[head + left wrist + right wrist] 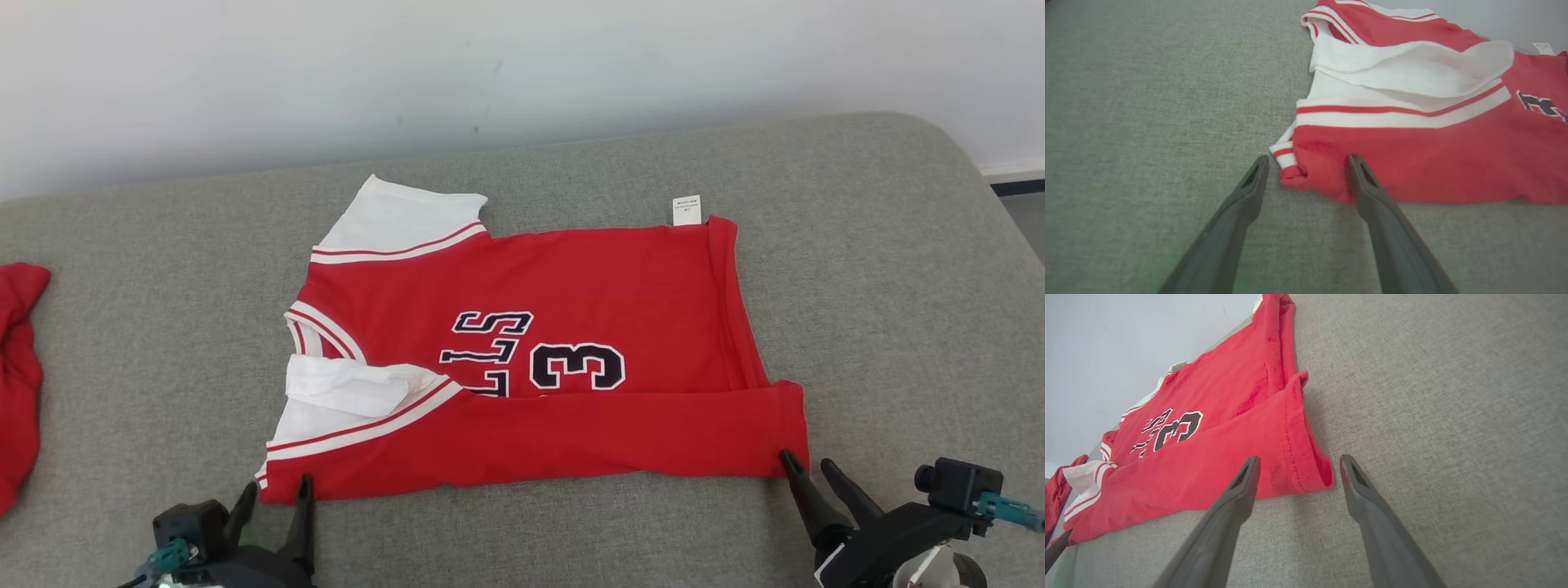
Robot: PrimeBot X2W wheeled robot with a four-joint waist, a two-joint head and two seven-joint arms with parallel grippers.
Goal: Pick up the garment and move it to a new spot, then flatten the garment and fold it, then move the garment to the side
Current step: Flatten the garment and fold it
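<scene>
The garment [571, 286] is a red jersey with white sleeves and dark lettering, lying spread on the grey cushion [898, 286]. Its near long edge is folded up over the front. My left gripper [277, 483] stands open at the near left corner. In the left wrist view that corner of the garment [1433, 163] lies between the spread fingers of the left gripper [1307, 159], resting on the cushion. My right gripper [805, 459] is open at the near right corner. In the right wrist view the hem of the garment [1208, 457] sits between the parted fingers of the right gripper [1299, 458].
Another red cloth [16, 367] lies bunched at the cushion's left edge. A pale wall [490, 65] runs along the back. The cushion's rounded right edge drops to the floor [1024, 220]. Bare grey cushion surrounds the jersey on all sides.
</scene>
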